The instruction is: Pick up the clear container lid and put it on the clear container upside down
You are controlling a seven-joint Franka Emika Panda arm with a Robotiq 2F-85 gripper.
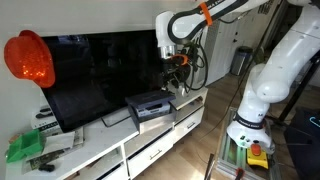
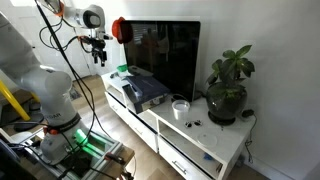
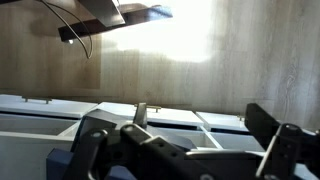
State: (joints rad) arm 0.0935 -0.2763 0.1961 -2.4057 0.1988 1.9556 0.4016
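A small clear container (image 2: 181, 107) stands on the white cabinet (image 2: 200, 140) between the TV and the potted plant. I cannot tell its lid apart from it at this size. My gripper (image 2: 98, 48) hangs in the air near the cabinet's middle, far from the container; it also shows in an exterior view (image 1: 175, 62) above the black device. In the wrist view the gripper (image 3: 185, 150) has its fingers wide apart with nothing between them, over white drawer fronts (image 3: 160, 120). The container is out of the wrist view.
A black box-like device (image 2: 145, 90) lies on the cabinet in front of the large TV (image 2: 165, 55). A potted plant (image 2: 228, 85) stands at the cabinet's end. A red object (image 1: 28, 58) and green items (image 1: 25, 148) are near the other end.
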